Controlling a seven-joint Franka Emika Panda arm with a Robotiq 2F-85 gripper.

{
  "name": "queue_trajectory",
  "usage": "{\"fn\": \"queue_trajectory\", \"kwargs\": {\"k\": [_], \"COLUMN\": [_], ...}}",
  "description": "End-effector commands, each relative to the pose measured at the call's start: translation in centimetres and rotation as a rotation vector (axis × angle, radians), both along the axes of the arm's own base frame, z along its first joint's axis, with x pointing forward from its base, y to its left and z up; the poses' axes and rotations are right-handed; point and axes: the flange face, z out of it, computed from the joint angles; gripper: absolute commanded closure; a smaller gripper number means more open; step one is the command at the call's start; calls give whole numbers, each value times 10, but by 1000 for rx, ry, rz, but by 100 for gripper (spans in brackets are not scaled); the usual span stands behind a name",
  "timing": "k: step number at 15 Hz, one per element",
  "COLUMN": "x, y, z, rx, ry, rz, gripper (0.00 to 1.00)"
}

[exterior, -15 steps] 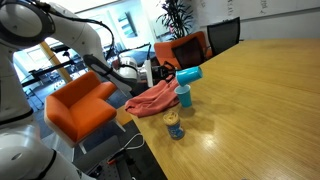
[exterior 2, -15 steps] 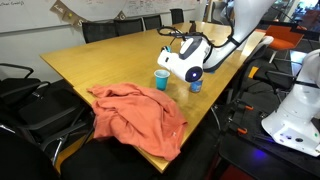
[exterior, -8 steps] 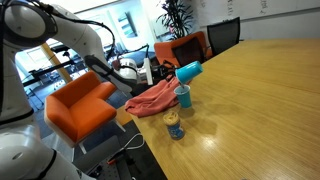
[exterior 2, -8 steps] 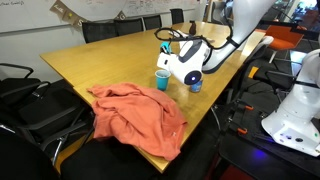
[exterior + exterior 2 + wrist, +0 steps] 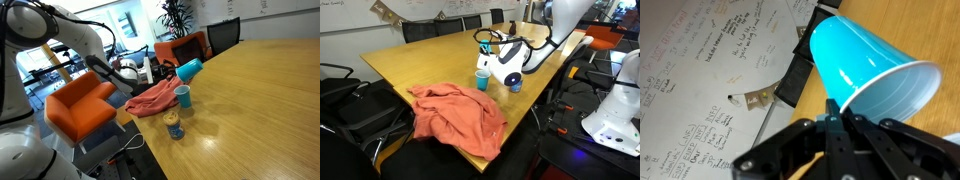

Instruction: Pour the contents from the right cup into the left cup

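My gripper (image 5: 172,72) is shut on the right cup (image 5: 189,69), the larger teal-blue one. It holds the cup tipped on its side in the air, just above the left cup (image 5: 182,95). The left cup is smaller and paler blue and stands upright on the wooden table (image 5: 260,110); it also shows in an exterior view (image 5: 482,79). In the wrist view the teal cup (image 5: 865,62) fills the upper right, its rim pinched by the black fingers (image 5: 835,122). The white gripper body (image 5: 506,62) hides much of the held cup in the second exterior view. The contents cannot be made out.
A short blue can (image 5: 175,127) with a tan lid stands near the table edge, also seen beside the left cup. A crumpled orange cloth (image 5: 150,99) (image 5: 455,112) lies next to the cups. Orange chairs (image 5: 80,105) stand off the table's edge.
My gripper has risen slightly with the teal cup, still tipped over the left cup. Nothing else has moved.
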Motion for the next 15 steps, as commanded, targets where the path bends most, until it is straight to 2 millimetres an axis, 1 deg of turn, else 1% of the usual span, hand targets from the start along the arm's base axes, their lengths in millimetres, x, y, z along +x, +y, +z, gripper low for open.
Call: {"fn": "queue_trajectory", "kwargs": {"k": [1, 4, 6, 8, 12, 15], "x": [-3, -6, -8, -7, -3, 1], "y": [-2, -7, -16, -30, -59, -85], "z": [5, 24, 48, 71, 117, 140], "rx": [-38, 50, 167, 253, 463, 628], "ry": [-9, -54, -122, -183, -250, -284], "rz": [9, -6, -38, -87, -153, -180], "gripper": [99, 99, 99, 99, 99, 99]}}
